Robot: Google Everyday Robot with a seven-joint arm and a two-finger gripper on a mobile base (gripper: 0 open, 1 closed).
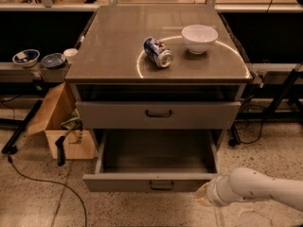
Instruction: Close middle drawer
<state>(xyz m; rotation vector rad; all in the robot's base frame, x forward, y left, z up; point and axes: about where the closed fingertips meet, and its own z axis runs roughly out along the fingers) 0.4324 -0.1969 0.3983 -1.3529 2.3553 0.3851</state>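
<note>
1. Cabinet. The grey cabinet (90, 86) stands on a speckled floor (42, 207). Its worktop (113, 46) carries two items: a blue and white can (158, 52) lying on its side near the centre, and a white bowl (199, 38) standing upright to the right of the can and slightly further back. The two items are close together but apart.

2. Top drawer. The taller-fronted top drawer (113, 115) sits directly under the worktop, and its black handle (158, 113) is centred on the front. A dark gap shows between its upper edge and the worktop.

3. Middle drawer. The middle drawer (118, 182) is pulled far out toward the camera. Its long grey tray is exposed, and nothing lies in it. The low front panel is at the near end and carries a small black bar handle (162, 185) at its centre.

4. Arm and pincer. The white arm (258, 190) enters from the lower right, low above the floor. The pincer (202, 196) is at its tip, just beside the right end of the middle drawer's front panel, on the near side. Whether the pincer touches the panel cannot be told, but the pincer is closed.

5. Surroundings. An open cardboard box (57, 122) stands on the floor to the left of the cabinet. A black cable (47, 181) runs across the floor in front of it.
</note>
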